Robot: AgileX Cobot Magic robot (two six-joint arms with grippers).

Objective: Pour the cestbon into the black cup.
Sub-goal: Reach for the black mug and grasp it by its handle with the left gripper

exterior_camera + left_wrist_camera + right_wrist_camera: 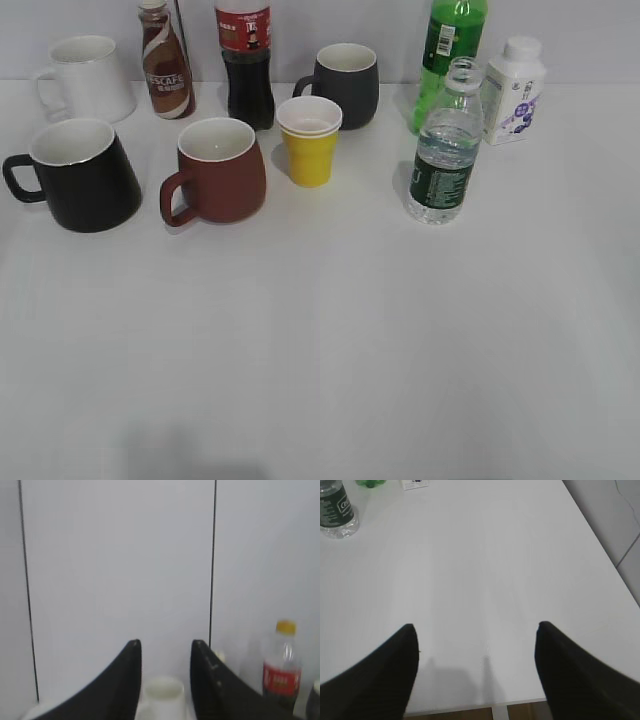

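The cestbon [443, 150], a clear ribbed bottle with a dark green label and no cap, stands upright on the right part of the table; its base also shows at the top left of the right wrist view [335, 510]. The black cup [78, 175], white inside, stands at the far left with its handle to the left. Neither gripper shows in the exterior view. My left gripper [165, 645] is open and empty, facing the back wall above a white mug [162, 692]. My right gripper [476, 627] is wide open and empty above bare table near the front edge.
A maroon mug [218, 170], a yellow cup with a white cup stacked in it [309, 140], a dark grey mug [346, 84], a white mug [86, 78], a Nescafe bottle [165, 62], a cola bottle [246, 60], a green soda bottle [448, 50] and a white milk bottle [514, 90] stand along the back.
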